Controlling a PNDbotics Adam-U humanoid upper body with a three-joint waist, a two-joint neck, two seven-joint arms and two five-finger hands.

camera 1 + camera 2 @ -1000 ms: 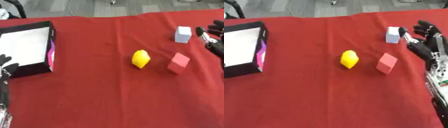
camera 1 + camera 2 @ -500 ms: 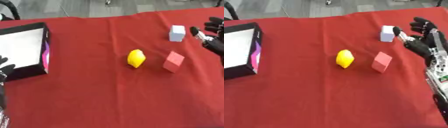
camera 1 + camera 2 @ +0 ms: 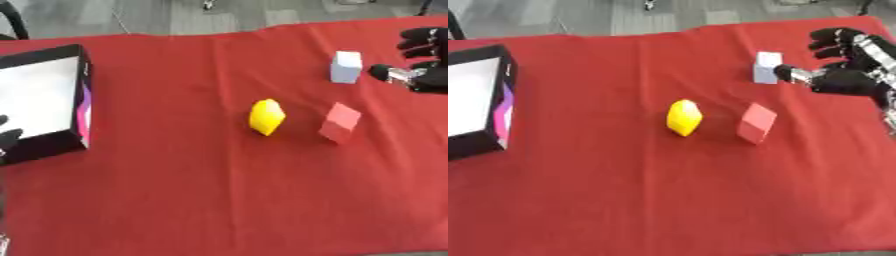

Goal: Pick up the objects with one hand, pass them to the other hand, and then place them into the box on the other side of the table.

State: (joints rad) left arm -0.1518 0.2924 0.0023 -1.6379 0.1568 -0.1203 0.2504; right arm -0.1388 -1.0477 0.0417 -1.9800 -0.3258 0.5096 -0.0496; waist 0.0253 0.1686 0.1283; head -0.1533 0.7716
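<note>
On the red cloth lie a yellow faceted block [image 3: 266,116] near the middle, a red cube [image 3: 339,122] just right of it, and a pale blue-white block [image 3: 346,66] farther back right. My right hand [image 3: 846,75] hovers open beside the pale block, thumb tip well above the table, fingers spread above. The black box [image 3: 80,107] with a white inside sits at the left edge. Only a dark bit of my left hand [image 3: 7,138] shows at the left edge, in front of the box.
The red tablecloth [image 3: 219,200] covers the whole table; its far edge meets a grey floor. A chair leg shows at the top left.
The camera has shifted, moving everything in the picture. My right hand has moved up and in toward the pale block; the blocks themselves lie as before.
</note>
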